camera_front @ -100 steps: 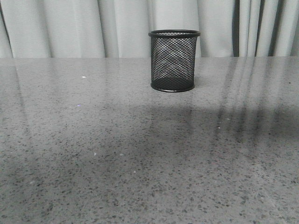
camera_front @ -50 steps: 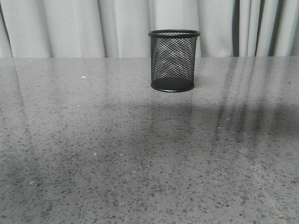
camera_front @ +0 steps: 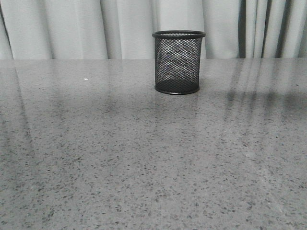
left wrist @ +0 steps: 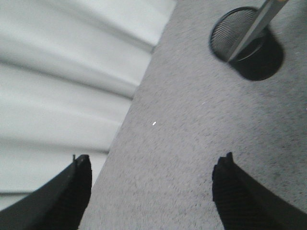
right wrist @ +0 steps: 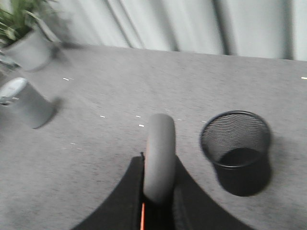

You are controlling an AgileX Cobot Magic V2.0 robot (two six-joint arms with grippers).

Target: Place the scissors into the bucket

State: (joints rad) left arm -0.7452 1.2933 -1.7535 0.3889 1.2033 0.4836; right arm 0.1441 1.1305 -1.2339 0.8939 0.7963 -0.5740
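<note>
The grey speckled table carries the bucket, upright near its far edge. My left gripper hangs with jaws spread wide, holding nothing. My right gripper is clamped on the scissors, beside the bucket.

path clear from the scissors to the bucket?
Nothing visible blocks it. The right gripper is shut on the scissors, and the bucket stands upright, mouth open, with bare table around it. A grey cup and a potted plant sit far off to the side.
</note>
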